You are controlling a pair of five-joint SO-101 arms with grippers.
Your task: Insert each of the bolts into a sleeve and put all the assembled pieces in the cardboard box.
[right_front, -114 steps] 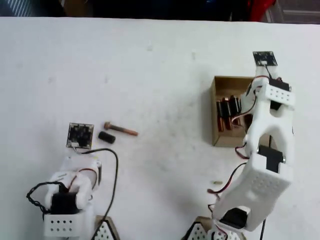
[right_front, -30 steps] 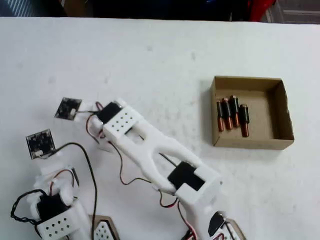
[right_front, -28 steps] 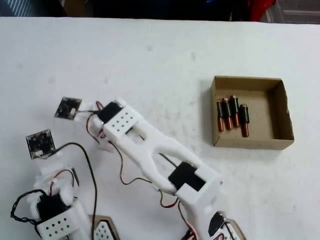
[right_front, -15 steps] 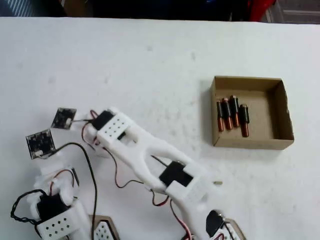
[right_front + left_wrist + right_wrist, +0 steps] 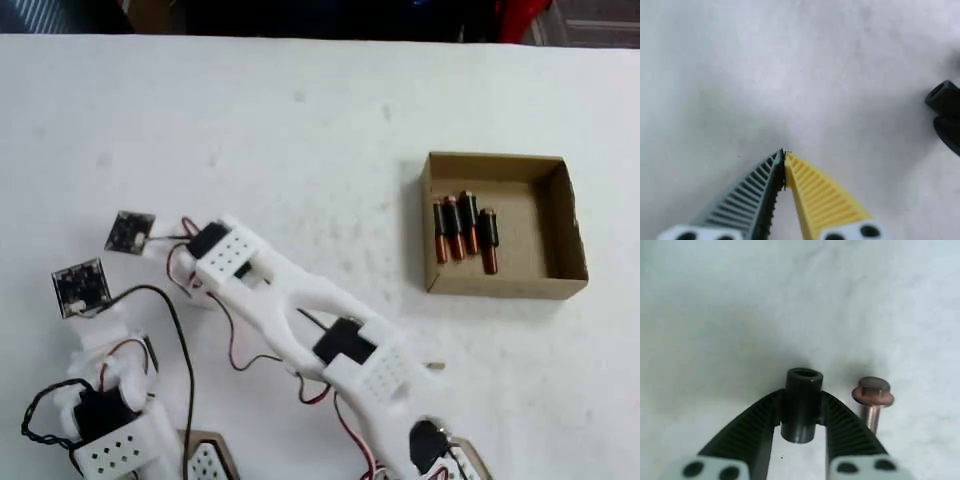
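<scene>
Here the right gripper's (image 5: 802, 397) fingers (image 5: 747, 429) grip the black sleeve (image 5: 801, 385) at mid-length, just beside the copper bolt (image 5: 873, 392) on the table (image 5: 715, 300). Stiff, light and smooth, it could probably slip or tilt. The left gripper's (image 5: 784, 156) fingers are pressed together, empty.

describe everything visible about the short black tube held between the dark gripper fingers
The short black cylindrical sleeve looks matte, like plastic or rubber, with a hollow open end facing away from the right gripper. It sits clamped between both dark ridged fingers, over the white table, beside a copper-coloured flanged bolt, apart from it.
</scene>
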